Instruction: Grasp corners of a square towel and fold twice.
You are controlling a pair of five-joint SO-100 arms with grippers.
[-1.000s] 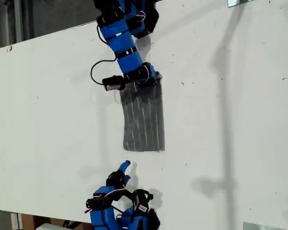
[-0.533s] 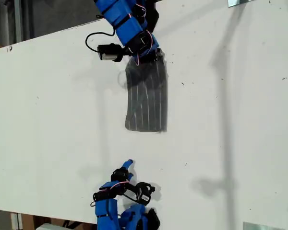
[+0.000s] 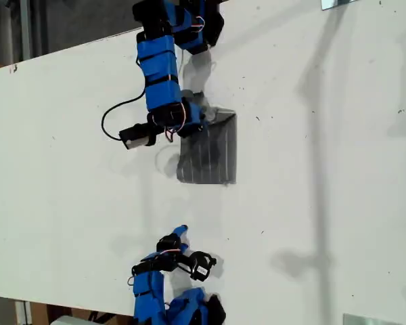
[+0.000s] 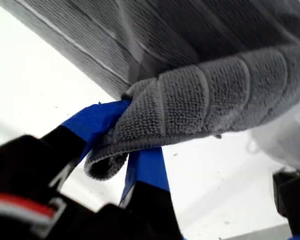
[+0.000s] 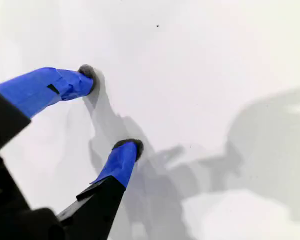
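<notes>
The fingers [image 4: 135,150] of my first gripper [image 3: 189,125] are clamped on a rolled edge of the towel [image 3: 208,150]: in the first wrist view you can see grey ribbed cloth pinched between the two blue-taped tips, with a lip of fabric curling over them. The rest of the towel spreads away from that pinch, folded over itself into a short block on the table [image 3: 325,169]. In the exterior view it lies above the middle, a little to the exterior view's left of centre, its lower edge straight and its upper right corner flat on the white surface. The first arm comes down from the top edge of that view, and its cable loops out to the exterior view's left.

The fingers [image 5: 125,160] of my second gripper [image 3: 179,237] stand apart, holding nothing, both tips over bare table. That gripper sits near the bottom edge of the exterior view, well apart from the towel, with open white surface between them. You have wide bare table to the exterior view's right and left of the cloth.
</notes>
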